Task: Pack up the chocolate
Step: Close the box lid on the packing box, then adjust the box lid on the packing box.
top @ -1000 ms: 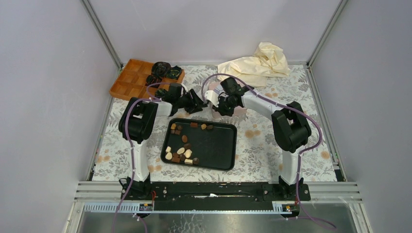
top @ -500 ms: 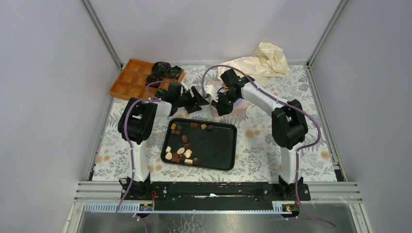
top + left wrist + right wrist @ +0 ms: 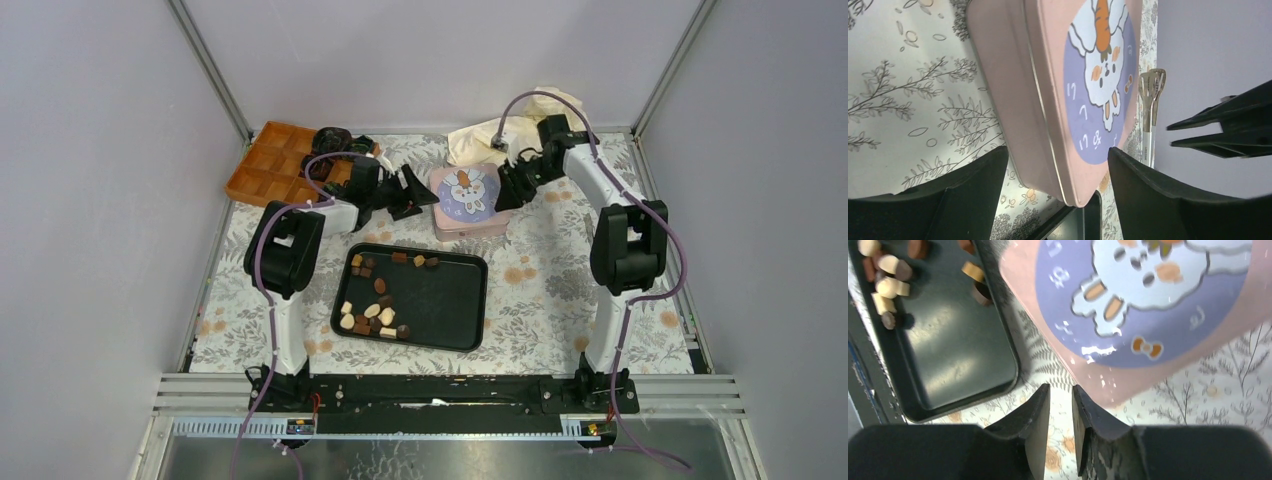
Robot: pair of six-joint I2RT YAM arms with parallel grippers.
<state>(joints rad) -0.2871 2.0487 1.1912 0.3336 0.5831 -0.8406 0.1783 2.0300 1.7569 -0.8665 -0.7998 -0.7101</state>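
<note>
The chocolate (image 3: 372, 311) lies loose in a black tray (image 3: 450, 300) at the middle of the table (image 3: 540, 290). A short row of pieces runs left to right along the tray's far edge, and a denser cluster of brown and cream pieces sits towards its near left corner. The pieces lie flat. The oval ones point different ways, several slanting from near left to far right. The tray's long axis runs left to right, a little skewed.

Just behind the tray stands a closed pink tin (image 3: 467, 195) with a rabbit and carrot on its lid. The left gripper (image 3: 412, 192) is at the tin's left side. Its fingers (image 3: 973, 190) are spread wide, with a corner of the tin between them in the wrist view. The right gripper (image 3: 505, 190) is at the tin's right side, its fingers (image 3: 1030, 420) parted by a narrow gap with nothing in it.

An orange compartment box (image 3: 265, 165) holding crumpled dark paper cups (image 3: 335, 145) sits at the far left. A cream cloth (image 3: 550, 115) lies at the far right.
</note>
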